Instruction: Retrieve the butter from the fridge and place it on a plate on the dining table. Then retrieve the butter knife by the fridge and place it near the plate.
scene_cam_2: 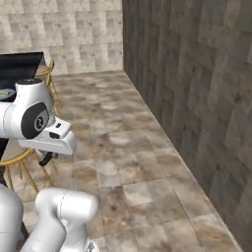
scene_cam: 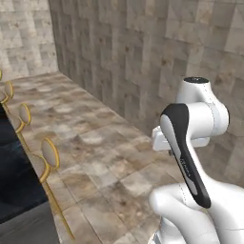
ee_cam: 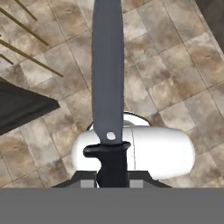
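Butter knife — grey blade with a small hole near its base, black handle with a guard. In the hand view it runs straight up from the bottom middle, blade pointing away along the tool's axis, over the tiled floor.

Tool — closed narrow on the black handle of the butter knife; the two small finger tips sit at either side of the handle at the bottom of the hand view. In the right base view the tool's dark tip shows just below the white hand, above the floor.

Dining surface — black top with a grey base, at the left edge of the left base view; a dark corner of it also shows at the left of the hand view. The butter knife is held apart from it, not over it.

Stools — gold wire frames, standing in a row beside the dining surface.

Walls — stone-tiled, brown-grey, running along the right of the floor and across its far end.
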### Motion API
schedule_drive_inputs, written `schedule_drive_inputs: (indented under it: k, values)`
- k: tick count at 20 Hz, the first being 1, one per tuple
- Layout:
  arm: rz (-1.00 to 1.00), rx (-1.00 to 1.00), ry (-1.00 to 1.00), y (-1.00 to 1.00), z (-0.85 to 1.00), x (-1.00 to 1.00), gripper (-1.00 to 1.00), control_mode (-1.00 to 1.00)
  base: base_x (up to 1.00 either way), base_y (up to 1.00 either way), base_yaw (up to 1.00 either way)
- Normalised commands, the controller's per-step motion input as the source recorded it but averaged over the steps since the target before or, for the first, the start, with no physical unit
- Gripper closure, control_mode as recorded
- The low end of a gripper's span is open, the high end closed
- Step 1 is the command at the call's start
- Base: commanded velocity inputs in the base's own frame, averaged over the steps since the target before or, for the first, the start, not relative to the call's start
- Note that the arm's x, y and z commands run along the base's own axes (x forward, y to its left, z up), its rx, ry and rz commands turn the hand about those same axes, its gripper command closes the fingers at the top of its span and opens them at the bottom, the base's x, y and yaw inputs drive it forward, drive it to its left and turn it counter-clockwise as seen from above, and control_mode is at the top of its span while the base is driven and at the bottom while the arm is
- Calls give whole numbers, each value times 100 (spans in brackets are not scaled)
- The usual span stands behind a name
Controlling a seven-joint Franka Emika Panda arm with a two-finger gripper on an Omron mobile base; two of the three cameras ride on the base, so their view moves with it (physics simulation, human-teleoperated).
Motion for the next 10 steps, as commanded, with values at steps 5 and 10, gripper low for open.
schedule_drive_inputs:
  k: [5, 10]
  values:
    - [0, 0, 0, 0, 0, 0, 100, 100, 100, -37, 52]
    - [0, 0, 0, 0, 0, 0, 100, 100, 100, -26, 55]
